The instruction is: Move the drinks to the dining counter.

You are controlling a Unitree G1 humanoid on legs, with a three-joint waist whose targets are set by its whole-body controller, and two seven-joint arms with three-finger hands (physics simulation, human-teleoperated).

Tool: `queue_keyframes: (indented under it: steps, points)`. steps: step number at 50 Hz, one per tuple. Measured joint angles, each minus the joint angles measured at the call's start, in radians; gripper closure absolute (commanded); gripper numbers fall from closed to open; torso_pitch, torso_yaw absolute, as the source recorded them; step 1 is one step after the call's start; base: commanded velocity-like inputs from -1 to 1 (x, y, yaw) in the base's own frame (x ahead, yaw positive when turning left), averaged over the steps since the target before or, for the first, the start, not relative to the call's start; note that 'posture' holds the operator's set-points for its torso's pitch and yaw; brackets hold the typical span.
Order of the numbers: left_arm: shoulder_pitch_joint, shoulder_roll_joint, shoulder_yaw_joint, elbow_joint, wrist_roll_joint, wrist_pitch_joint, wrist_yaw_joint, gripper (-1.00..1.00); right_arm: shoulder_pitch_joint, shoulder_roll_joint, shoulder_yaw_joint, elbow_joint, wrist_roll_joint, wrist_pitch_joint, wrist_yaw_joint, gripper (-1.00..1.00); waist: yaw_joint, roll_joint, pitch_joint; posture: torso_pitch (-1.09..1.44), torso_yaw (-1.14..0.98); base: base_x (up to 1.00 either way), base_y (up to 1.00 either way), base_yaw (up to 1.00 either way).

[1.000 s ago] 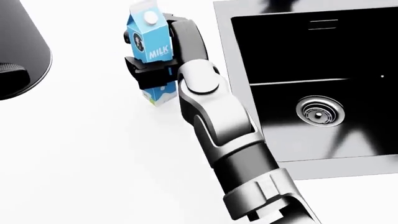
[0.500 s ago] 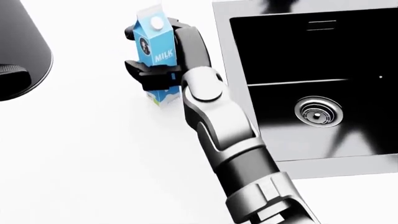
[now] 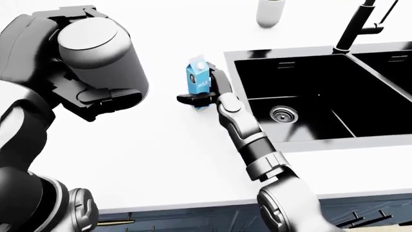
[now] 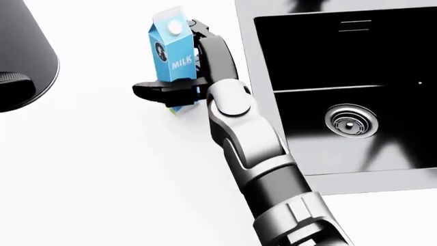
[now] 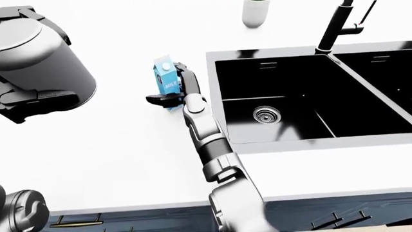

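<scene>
Head view first: our right hand (image 4: 179,77) is opening around the milk (image 4: 172,54), and over the last second the carton has swung more upright, with one black finger now jutting out to the left under its lower part. We judge that the carton is being released on the worktop (image 4: 102,169) rather than gripped, so the hand can draw away. The carton is blue with a white round cap and the word MILK on its side; a green-and-white patch shows at its base. It sits just left of the sink (image 4: 341,92).

Left-eye view: the milk (image 3: 198,81) is small here, beside the sink's left rim, the right arm reaching up to it. Our left hand (image 3: 96,99) hangs large at the left of the picture, well apart from the carton; we cannot tell whether its fingers are parted or closed.

Right-eye view: much the same, with a pale cup (image 5: 256,12) at the top by the tap (image 5: 334,24).
</scene>
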Motion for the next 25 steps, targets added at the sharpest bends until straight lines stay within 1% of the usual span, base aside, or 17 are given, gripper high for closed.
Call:
queue_keyframes:
  steps: [3, 4, 5, 8, 11, 14, 17, 20, 25]
  points:
    - [0.000, 0.001, 0.003, -0.004, -0.001, -0.001, -0.003, 1.00, 0.002, -0.008, -0.002, -0.018, 0.001, 0.013, 0.003, -0.66, 0.001, 0.000, -0.001, 0.00, 0.00, 0.00, 0.00, 0.00]
    - [0.002, -0.001, 0.003, -0.004, 0.000, -0.004, -0.003, 1.00, 0.002, -0.011, -0.003, -0.016, 0.002, 0.011, 0.005, -0.88, 0.001, 0.000, -0.001, 0.00, 0.00, 0.00, 0.00, 0.00]
    - [0.005, -0.003, 0.003, -0.002, 0.002, -0.007, -0.002, 1.00, 0.001, -0.015, -0.005, -0.012, 0.002, 0.008, 0.008, -1.00, 0.001, 0.000, -0.002, 0.00, 0.00, 0.00, 0.00, 0.00]
    - [0.025, -0.027, -0.009, 0.024, 0.013, -0.046, 0.009, 1.00, 0.007, -0.024, -0.011, -0.025, 0.004, 0.015, 0.009, -1.00, 0.003, 0.000, -0.005, 0.00, 0.00, 0.00, 0.00, 0.00]
    - [0.042, -0.052, -0.040, 0.066, 0.029, -0.083, 0.030, 1.00, 0.021, -0.030, -0.009, -0.076, 0.007, 0.036, 0.014, -1.00, 0.004, -0.004, -0.004, 0.00, 0.00, 0.00, 0.00, 0.00]
    - [0.047, -0.061, -0.060, 0.080, 0.033, -0.085, 0.039, 1.00, 0.036, -0.034, -0.007, -0.106, 0.010, 0.041, 0.023, -1.00, 0.003, -0.007, -0.004, 0.00, 0.00, 0.00, 0.00, 0.00]
    - [0.042, -0.063, -0.066, 0.083, 0.034, -0.086, 0.040, 1.00, 0.060, -0.038, -0.005, -0.133, 0.011, 0.052, 0.031, -1.00, 0.002, -0.009, -0.004, 0.00, 0.00, 0.00, 0.00, 0.00]
    - [0.035, -0.065, -0.069, 0.096, 0.041, -0.106, 0.042, 1.00, 0.093, -0.044, 0.002, -0.195, 0.010, 0.093, 0.044, -1.00, 0.003, -0.010, -0.004, 0.00, 0.00, 0.00, 0.00, 0.00]
    - [0.031, -0.074, -0.087, 0.148, 0.056, -0.144, 0.047, 1.00, 0.126, -0.055, 0.014, -0.361, 0.007, 0.178, 0.075, -1.00, 0.008, -0.021, -0.015, 0.00, 0.00, 0.00, 0.00, 0.00]
